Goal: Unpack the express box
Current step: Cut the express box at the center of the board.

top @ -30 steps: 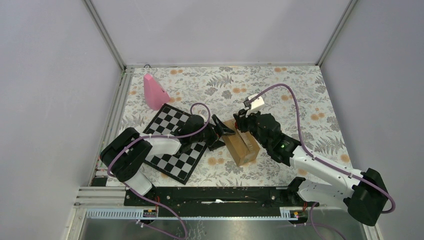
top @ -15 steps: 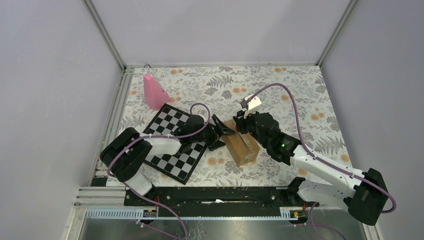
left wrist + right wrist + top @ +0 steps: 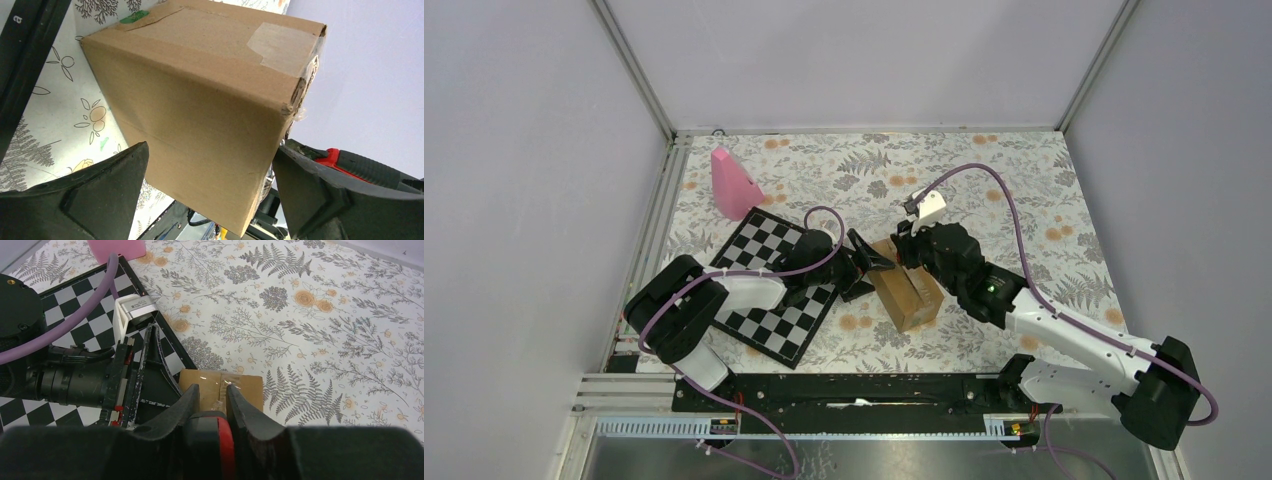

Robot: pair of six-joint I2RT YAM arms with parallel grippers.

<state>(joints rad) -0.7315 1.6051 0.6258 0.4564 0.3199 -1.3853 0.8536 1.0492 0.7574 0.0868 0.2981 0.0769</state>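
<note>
Brown box (image 3: 907,290) in the middle of the flowery worktop (image 3: 1024,200), just beside the chessboard (image 3: 769,300), left fingers (image 3: 90,200) wide apart on either side of one end, right fingers (image 3: 175,415) clamped on a red tool (image 3: 225,445), its tip hidden, much of the box hidden behind them.

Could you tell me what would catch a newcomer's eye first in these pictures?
The brown box mid-table: the left fingers gape wide either side of it, and the right fingers pinch a red tool by its far end. Next, the chessboard left of it and the pink cone beyond.
</note>
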